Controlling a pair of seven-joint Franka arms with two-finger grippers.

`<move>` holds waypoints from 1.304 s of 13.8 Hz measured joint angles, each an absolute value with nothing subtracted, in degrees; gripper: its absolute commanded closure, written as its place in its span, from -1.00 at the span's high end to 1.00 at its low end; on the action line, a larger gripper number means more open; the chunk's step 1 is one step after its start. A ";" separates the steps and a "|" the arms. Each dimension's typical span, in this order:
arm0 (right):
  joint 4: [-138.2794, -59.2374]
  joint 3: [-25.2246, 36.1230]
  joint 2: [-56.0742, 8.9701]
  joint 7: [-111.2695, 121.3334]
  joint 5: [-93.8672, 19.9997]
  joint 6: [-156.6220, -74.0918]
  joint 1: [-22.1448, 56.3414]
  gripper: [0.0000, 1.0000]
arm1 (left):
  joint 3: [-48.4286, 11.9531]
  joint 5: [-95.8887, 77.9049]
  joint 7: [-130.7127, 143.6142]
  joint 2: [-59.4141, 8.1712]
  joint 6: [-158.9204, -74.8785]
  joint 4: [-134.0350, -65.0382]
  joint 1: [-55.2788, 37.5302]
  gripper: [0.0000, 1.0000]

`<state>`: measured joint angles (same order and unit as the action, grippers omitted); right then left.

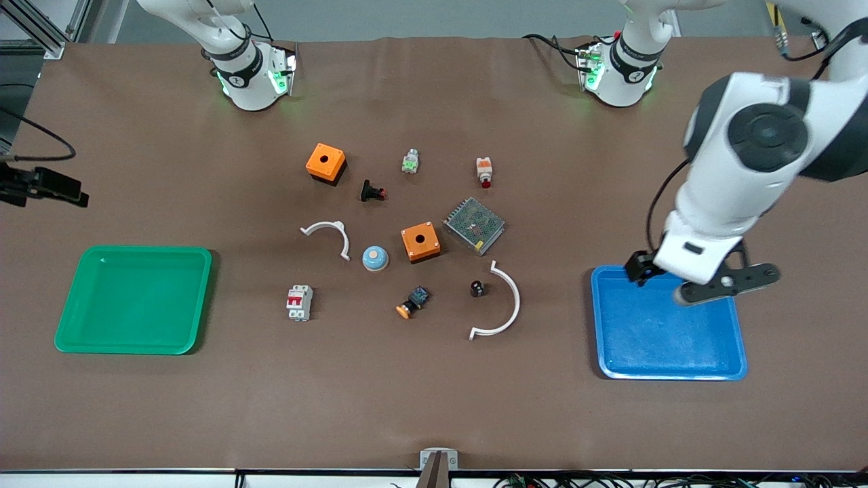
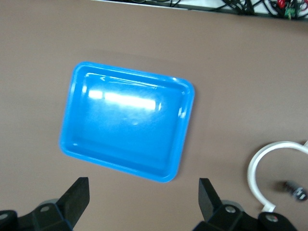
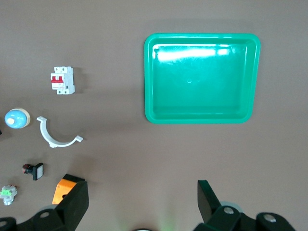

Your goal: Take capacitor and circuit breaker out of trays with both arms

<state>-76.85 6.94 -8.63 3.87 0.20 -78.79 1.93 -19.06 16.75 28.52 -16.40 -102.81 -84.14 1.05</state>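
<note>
The capacitor [image 1: 477,288], a tiny black cylinder, stands inside the arc of a white curved clip [image 1: 505,305]; it also shows dimly in the left wrist view [image 2: 296,189]. The breaker [image 1: 299,302], white with a red lever, lies between the green tray [image 1: 135,298] and the middle cluster, and shows in the right wrist view [image 3: 62,80]. My left gripper [image 1: 705,281] [image 2: 143,187] is open and empty, in the air over the blue tray's [image 1: 668,339] edge nearest the arm bases. My right gripper [image 3: 142,190] is open and empty, high over the table near its own base; the front view shows it at its far left edge.
In the middle lie two orange boxes [image 1: 325,163] [image 1: 420,242], a metal mesh unit [image 1: 474,225], a second white clip [image 1: 330,234], a blue dome [image 1: 375,257] and several small buttons [image 1: 371,192] [image 1: 412,302] [image 1: 484,171]. Both trays hold nothing.
</note>
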 measured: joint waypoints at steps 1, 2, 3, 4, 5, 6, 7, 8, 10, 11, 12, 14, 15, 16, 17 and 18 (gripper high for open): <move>-78.33 6.95 -6.86 3.55 0.15 -78.75 1.92 1.00 | -19.04 15.12 24.07 -14.73 -101.13 -84.14 2.84 1.00; -79.92 6.94 -5.05 2.66 -0.03 -78.74 1.92 1.00 | -19.05 13.03 19.67 -12.86 -99.42 -84.15 5.10 1.00; -81.06 6.82 -3.64 1.85 -0.28 -78.73 1.92 1.00 | -19.04 11.07 16.32 -11.18 -97.79 -84.15 7.23 1.00; -81.90 6.44 -2.39 1.09 -0.45 -78.73 1.92 1.00 | -19.04 9.18 13.44 -9.40 -95.82 -84.15 9.30 1.00; -82.48 5.79 -1.42 0.27 -0.49 -78.73 1.91 1.00 | -19.02 7.86 11.21 -7.65 -93.84 -84.18 10.96 1.00; -82.76 5.22 -0.90 -0.24 -0.49 -78.74 1.86 1.00 | -18.83 6.82 9.26 -6.07 -92.46 -84.24 11.97 1.00; -83.19 4.75 -0.55 -0.60 -0.49 -78.83 1.68 1.00 | -17.89 5.82 7.23 -4.43 -91.60 -84.49 12.15 1.00; -83.68 4.44 -0.34 -0.69 -0.49 -78.95 1.37 1.00 | -16.07 4.56 5.09 -2.68 -90.69 -85.14 11.67 1.00; -84.07 4.06 -0.29 -0.69 -0.49 -79.05 0.80 1.00 | -11.61 2.89 3.14 0.74 -89.08 -87.73 8.88 1.00; -84.11 3.76 -0.26 -0.69 -0.49 -79.07 0.54 1.00 | -9.67 2.75 3.11 2.12 -88.88 -89.19 6.95 1.00; -84.15 3.29 -0.22 -0.69 -0.49 -79.08 0.23 1.00 | -8.57 2.75 3.11 3.04 -88.86 -90.26 5.73 1.00; -84.22 2.37 -0.17 -0.71 -0.49 -79.11 -0.31 1.00 | -8.09 2.72 3.11 3.95 -88.83 -91.31 5.18 1.00; -84.24 2.19 -0.16 -0.71 -0.49 -79.11 -0.47 1.00 | -8.08 2.65 3.11 4.16 -88.75 -91.52 5.18 1.00; -84.25 2.12 -0.14 -0.71 -0.49 -79.13 -0.55 1.00 | -8.09 2.59 3.11 4.27 -88.57 -91.62 5.15 1.00; -84.25 2.10 -0.10 -0.71 -0.49 -79.14 -0.56 1.00 | -8.11 2.57 3.11 4.32 -88.32 -91.63 5.08 1.00; -84.33 2.06 0.02 -0.71 -0.49 -79.15 -0.56 1.00 | -8.25 2.53 3.11 4.36 -88.08 -91.63 5.01 1.00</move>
<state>-84.33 2.06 0.02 -0.71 -0.49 -79.15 -0.56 -8.25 2.53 3.11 4.36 -88.08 -91.63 5.01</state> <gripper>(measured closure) 0.000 0.000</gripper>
